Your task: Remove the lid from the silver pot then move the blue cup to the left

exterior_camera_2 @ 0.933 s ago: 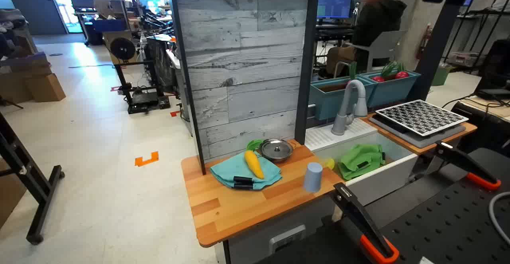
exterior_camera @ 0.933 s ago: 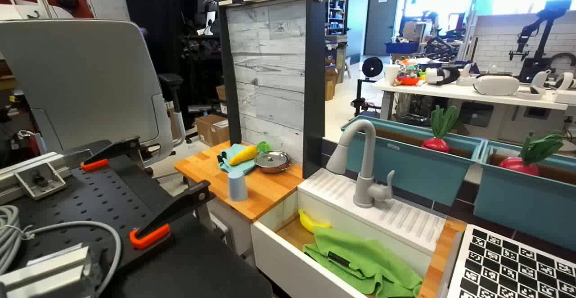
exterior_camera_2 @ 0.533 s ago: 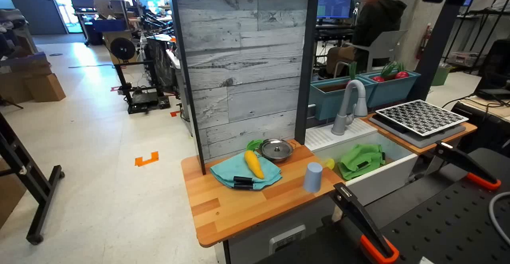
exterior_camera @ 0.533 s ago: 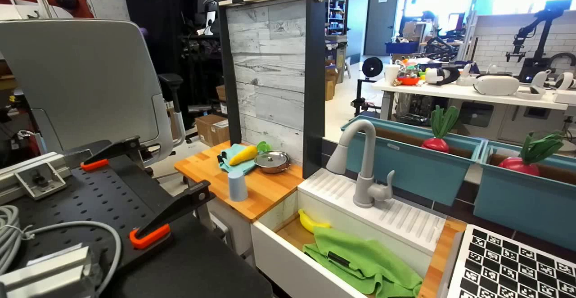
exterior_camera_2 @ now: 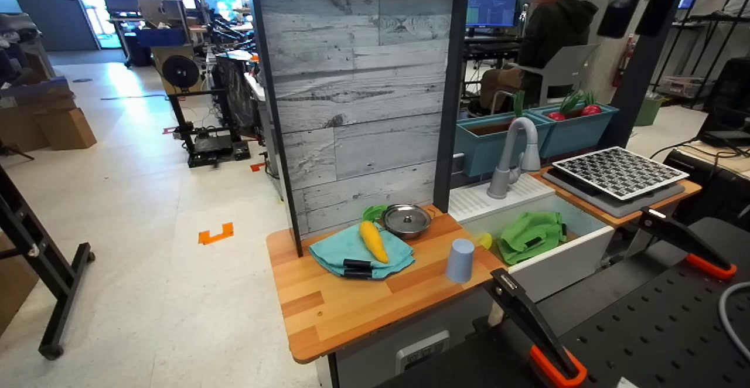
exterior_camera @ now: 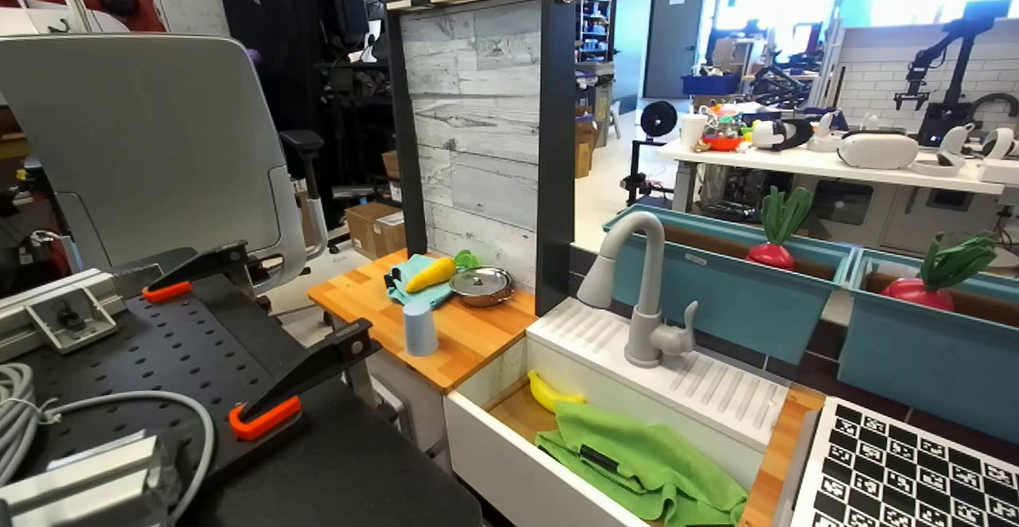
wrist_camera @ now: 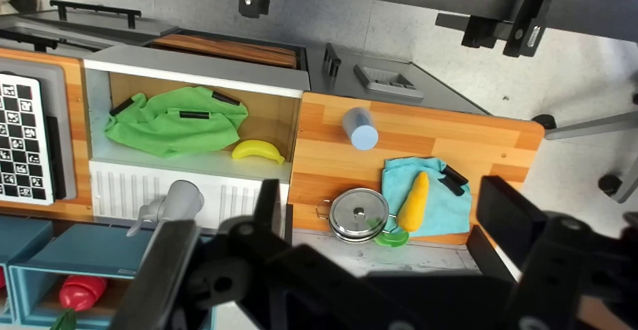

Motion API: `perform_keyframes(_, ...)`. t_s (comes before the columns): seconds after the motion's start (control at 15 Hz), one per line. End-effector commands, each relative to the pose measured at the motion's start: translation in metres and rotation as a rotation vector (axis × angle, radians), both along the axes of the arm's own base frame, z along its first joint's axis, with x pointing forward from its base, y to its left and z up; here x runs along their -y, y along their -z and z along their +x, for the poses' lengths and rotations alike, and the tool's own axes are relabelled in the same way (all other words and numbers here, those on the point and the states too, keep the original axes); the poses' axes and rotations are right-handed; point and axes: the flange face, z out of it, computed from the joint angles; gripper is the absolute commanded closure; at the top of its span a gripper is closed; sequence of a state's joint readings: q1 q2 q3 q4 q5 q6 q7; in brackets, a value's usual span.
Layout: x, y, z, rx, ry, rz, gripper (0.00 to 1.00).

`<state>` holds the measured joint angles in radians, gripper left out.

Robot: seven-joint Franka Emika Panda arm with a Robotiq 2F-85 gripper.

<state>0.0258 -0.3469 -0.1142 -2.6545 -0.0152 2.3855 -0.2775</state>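
"Tool (wrist_camera: 382,200) first: how is it set?"

"In the wrist view its fingers (wrist_camera: 511,218) are seen spread wide apart, and it is held well away from the silver pot (exterior_camera: 486,299)."

"And the lid (wrist_camera: 355,205)?"

"It is seated on the pot, knob uppermost. By the wooden counter (wrist_camera: 463,143) the pot is carried, and a panel of pale planks (exterior_camera_2: 357,89) is set just behind it."

"Where is the blue cup (exterior_camera_2: 460,261) found?"

"On the same counter, apart from the pot, near the long edge that is set farther from it. It is stood upright, with a round pale face turned up."

"What is placed beside the pot?"

"A turquoise cloth (wrist_camera: 441,210) is laid just beside it, and a yellow carrot-shaped item (wrist_camera: 415,203) is rested on that cloth, its thick end nearer the pot. Whether pot and cloth are touching cannot be told."

"And on the pot's opposite side?"

"Past the end of the counter a white sink (wrist_camera: 199,79) is seen. A green cloth (wrist_camera: 164,128) and a yellow banana (wrist_camera: 256,149) are laid in it, the banana being placed nearer the pot."
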Motion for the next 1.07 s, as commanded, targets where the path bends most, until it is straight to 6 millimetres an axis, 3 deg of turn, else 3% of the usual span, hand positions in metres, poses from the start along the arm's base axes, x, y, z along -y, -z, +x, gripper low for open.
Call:
perform_keyframes(0.0, -0.008, 0.038, 0.029, -0.003, 0.032, -0.006, 0.0)
perform_keyframes(1.0, -0.065, 0.218, 0.152, -0.032, 0.15, -0.038, 0.0)
